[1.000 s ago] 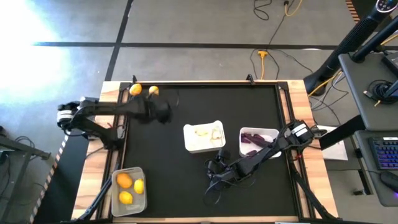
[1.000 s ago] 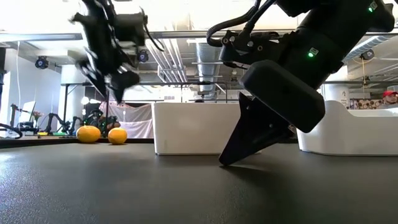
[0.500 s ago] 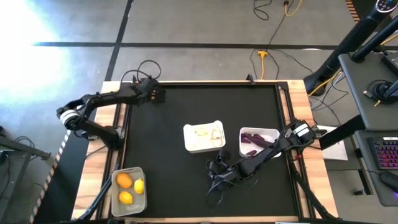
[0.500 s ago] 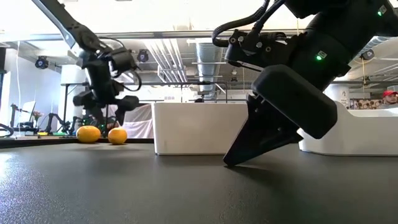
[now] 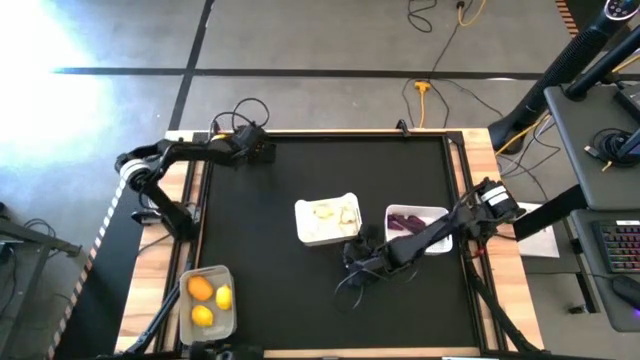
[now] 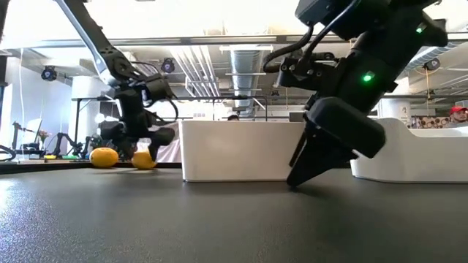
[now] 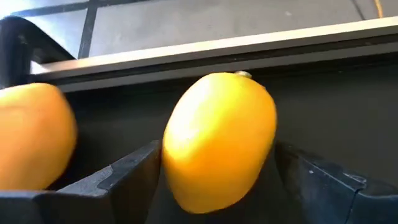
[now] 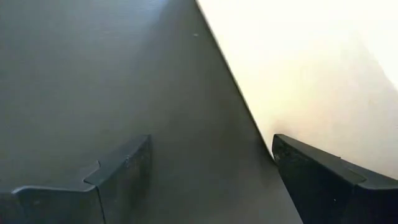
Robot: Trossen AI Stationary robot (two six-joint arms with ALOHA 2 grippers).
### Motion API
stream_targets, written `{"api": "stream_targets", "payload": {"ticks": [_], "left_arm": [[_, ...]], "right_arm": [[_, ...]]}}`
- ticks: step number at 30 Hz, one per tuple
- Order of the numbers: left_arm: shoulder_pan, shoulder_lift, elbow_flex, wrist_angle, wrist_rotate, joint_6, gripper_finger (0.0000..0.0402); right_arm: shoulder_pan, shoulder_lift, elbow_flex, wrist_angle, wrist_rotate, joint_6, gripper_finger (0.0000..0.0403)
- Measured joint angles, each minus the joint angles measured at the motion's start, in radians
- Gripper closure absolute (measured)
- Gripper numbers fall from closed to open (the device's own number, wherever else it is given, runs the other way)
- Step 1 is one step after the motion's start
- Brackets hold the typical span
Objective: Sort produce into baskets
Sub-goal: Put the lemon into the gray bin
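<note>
Two yellow-orange lemons [image 6: 104,157] [image 6: 144,161] lie on the black table at its far left corner. My left gripper [image 7: 217,149] is open and low over that corner [image 5: 255,152], with a finger on either side of the right-hand lemon [image 7: 217,140]. The other lemon [image 7: 31,137] lies beside it. My right gripper [image 5: 355,258] is open and empty, just above the table near the near right corner of the white tray of garlic bulbs [image 5: 328,220]. A second white tray [image 5: 415,228] holds purple vegetables. A clear tub [image 5: 208,305] holds an orange fruit and two lemons. My left gripper's fingers come down at the lemon from above, one [image 7: 134,180] close against its side [image 7: 171,155], the other [image 7: 311,180] with a gap. I cannot tell whether either finger touches it. The lemon rests on the table.
The table's raised far edge [image 7: 249,53] runs right behind the two lemons. The white tray's wall [image 8: 311,74] stands beside my right gripper. Cables lie on the floor beyond the far edge. A desk with a keyboard stands to the right of the table.
My left gripper has gone toward the table's far edge and down to the two lemons, and its fingers now stand around the right-hand one. My right gripper has shifted a little toward the far edge, closer to the white trays.
</note>
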Motion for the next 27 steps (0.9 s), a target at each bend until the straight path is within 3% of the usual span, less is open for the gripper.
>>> {"api": "stream_targets", "payload": {"ticks": [10, 17, 19, 27], "left_arm": [[-0.02, 0.188, 0.162, -0.07, -0.013, 0.003, 0.0113], [-0.058, 0.193, 0.161, -0.072, -0.025, 0.031, 0.0186], [-0.087, 0.191, 0.154, -0.073, -0.034, 0.042, 0.0211], [-0.322, 0.097, 0.146, -0.084, -0.061, 0.047, 0.0213]], "right_arm": [[-0.03, -0.026, -0.032, -0.004, 0.003, 0.017, 0.0076], [-0.032, -0.027, -0.034, 0.018, 0.005, 0.018, 0.0076], [-0.032, -0.027, -0.034, 0.032, 0.005, 0.018, 0.0076], [-0.022, -0.027, -0.034, 0.036, -0.001, 0.052, 0.0076]]}}
